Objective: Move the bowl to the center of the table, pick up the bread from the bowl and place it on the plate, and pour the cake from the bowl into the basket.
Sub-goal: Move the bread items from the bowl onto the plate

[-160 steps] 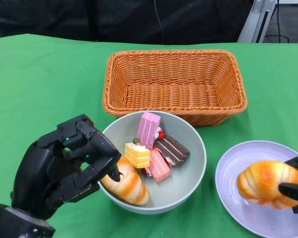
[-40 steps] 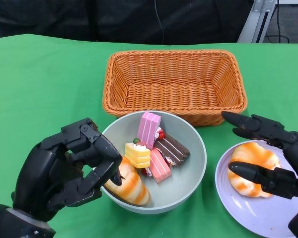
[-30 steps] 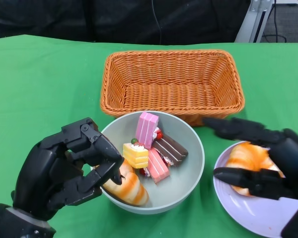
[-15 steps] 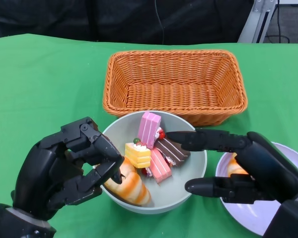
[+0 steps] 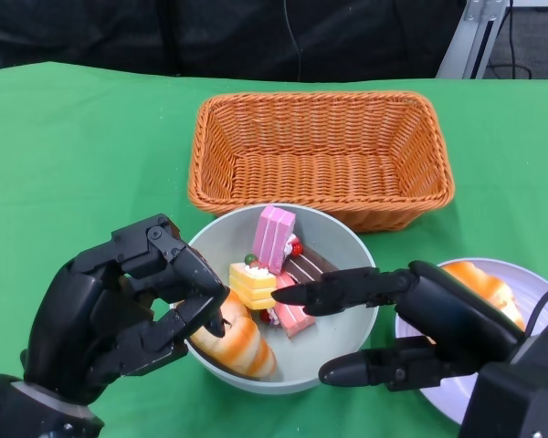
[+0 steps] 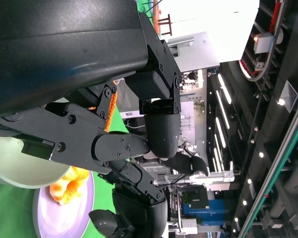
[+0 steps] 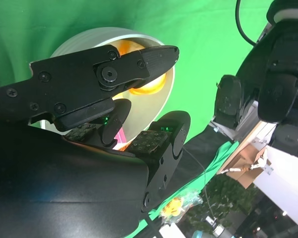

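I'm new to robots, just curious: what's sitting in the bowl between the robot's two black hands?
In the head view, between the left hand and right hand, the grey bowl holds a bread roll and small cake slices.

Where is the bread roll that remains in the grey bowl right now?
In the head view, the bread roll lies at the near-left inside the grey bowl, beside the left hand and the yellow cake slice.

Both the left hand (image 5: pixel 119 315) and right hand (image 5: pixel 411 324) are matte black, blocky and screw-studded; a thin black cable loops beside the right hand's wrist
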Motion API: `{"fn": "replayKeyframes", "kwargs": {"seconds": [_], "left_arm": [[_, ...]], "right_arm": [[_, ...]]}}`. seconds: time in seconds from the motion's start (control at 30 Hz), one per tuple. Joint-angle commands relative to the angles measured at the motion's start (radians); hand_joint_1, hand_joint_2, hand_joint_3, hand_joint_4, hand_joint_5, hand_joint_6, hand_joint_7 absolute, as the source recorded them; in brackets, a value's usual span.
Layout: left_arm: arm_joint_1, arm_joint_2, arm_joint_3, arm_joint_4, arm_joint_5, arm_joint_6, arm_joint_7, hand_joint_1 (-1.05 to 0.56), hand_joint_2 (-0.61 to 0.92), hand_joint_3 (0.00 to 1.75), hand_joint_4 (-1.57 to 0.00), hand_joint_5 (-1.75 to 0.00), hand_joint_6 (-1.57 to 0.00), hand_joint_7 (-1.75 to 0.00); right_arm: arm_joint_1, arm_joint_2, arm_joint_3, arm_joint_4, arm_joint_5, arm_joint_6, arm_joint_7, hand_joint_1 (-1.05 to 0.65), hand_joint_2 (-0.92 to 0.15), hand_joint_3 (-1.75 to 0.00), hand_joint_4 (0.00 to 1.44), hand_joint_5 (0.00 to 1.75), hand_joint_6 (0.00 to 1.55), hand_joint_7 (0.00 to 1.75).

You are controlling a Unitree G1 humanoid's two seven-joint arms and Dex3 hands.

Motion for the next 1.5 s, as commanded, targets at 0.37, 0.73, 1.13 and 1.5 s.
{"fn": "replayKeyframes", "kwargs": {"seconds": [0.37,0.73,1.13,1.5], "left_arm": [[0.001,0.005,0.003,-0.012,-0.007,-0.002,0.007,-0.17,0.92,0.39,-0.76,-1.58,-0.77,-1.21],[-0.003,0.000,0.004,-0.009,-0.005,-0.016,0.005,-0.18,0.91,0.36,-0.76,-1.58,-0.77,-1.21],[-0.007,-0.003,0.006,-0.023,-0.002,-0.013,0.011,-0.19,0.90,0.37,-0.77,-1.57,-0.78,-1.19],[-0.041,0.007,0.045,-0.012,-0.003,-0.014,0.015,-0.19,0.90,0.38,-0.75,-1.64,-0.78,-1.20]], "right_arm": [[-0.064,0.040,0.024,0.058,-0.052,-0.027,-0.025,-0.53,-0.92,-0.01,0.76,0.19,0.70,0.02],[-0.120,0.074,0.022,0.123,-0.073,-0.018,-0.038,-0.50,-0.91,0.00,0.77,0.15,0.70,0.01],[-0.188,0.098,0.081,0.211,-0.182,0.053,-0.041,-0.63,-0.92,-0.07,0.75,0.11,0.64,0.00],[-0.179,0.121,0.116,0.269,-0.201,0.045,-0.069,-0.62,-0.92,-0.03,0.77,0.11,0.64,0.00]]}}
